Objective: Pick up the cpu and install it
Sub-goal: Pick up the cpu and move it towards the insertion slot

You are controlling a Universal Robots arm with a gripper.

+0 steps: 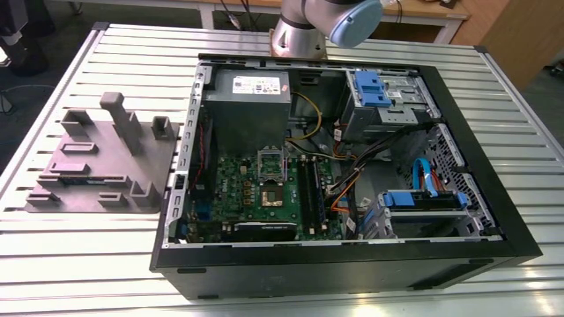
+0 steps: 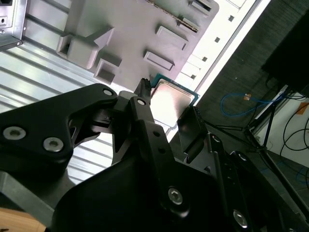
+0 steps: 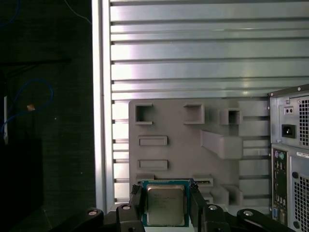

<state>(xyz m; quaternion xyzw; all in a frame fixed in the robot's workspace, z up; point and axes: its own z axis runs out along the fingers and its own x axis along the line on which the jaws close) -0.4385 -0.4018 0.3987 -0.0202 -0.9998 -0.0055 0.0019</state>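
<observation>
The cpu (image 3: 165, 205) is a small flat square with a shiny silver top and a thin green rim. It sits between two black fingers (image 3: 136, 200), one on each side. The jaws are clamped on the cpu, pressing on two of its sides. No edge of the cpu runs off the picture in the first wrist view.

In the second wrist view the cpu (image 2: 173, 96) peeks out past the black fingers (image 2: 143, 104). The fingers and the big black body behind them hide part of it.

Behind the cpu is a grey block (image 3: 174, 125) with small pockets and bumps on it. The cpu is held up high, well away from this block. The block lies on a silver table (image 3: 203, 48) made of long strips.

In the exterior view the same grey block (image 1: 97, 165) lies on the table (image 1: 88, 264) at the exterior view's left. Just beside it stands an open black computer case (image 1: 352, 264). Inside the case lies a green board (image 1: 308, 198). In the middle of the board is a small square socket (image 1: 271, 193), too small to see well. A grey box (image 1: 251, 99) sits next to the board. The robot arm (image 1: 304, 30) is behind the case, and the picture cuts it off. In the first wrist view one end of the case (image 3: 289, 159) shows, also cut off.
</observation>
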